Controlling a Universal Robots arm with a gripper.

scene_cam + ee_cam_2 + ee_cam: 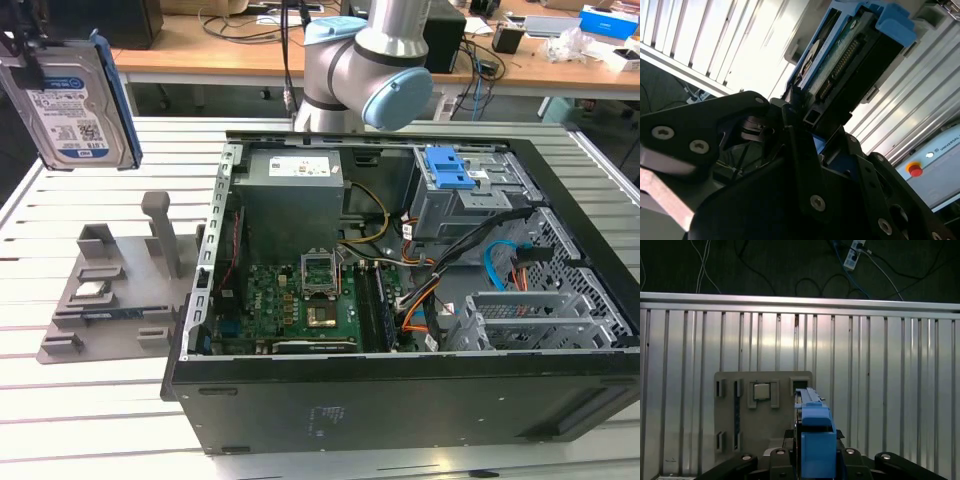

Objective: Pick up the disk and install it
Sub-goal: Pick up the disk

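Note:
The disk (80,110) is a silver hard drive with a blue-and-white label in a blue carrier. It hangs in the air at the exterior view's upper left, tilted, above the grey holder (110,290). My gripper (25,55) is shut on its upper end. In the first wrist view the disk (815,440) appears edge-on between the black fingers (782,455), over the holder (765,410). In the second wrist view the disk's connector edge (850,55) sticks out beyond the gripper (810,120).
An open black computer case (400,260) lies on the slatted metal table (100,420). It holds a grey drive cage with a blue latch (450,170). A small square silver chip (92,291) sits in the holder. The arm's base (370,60) stands behind the case.

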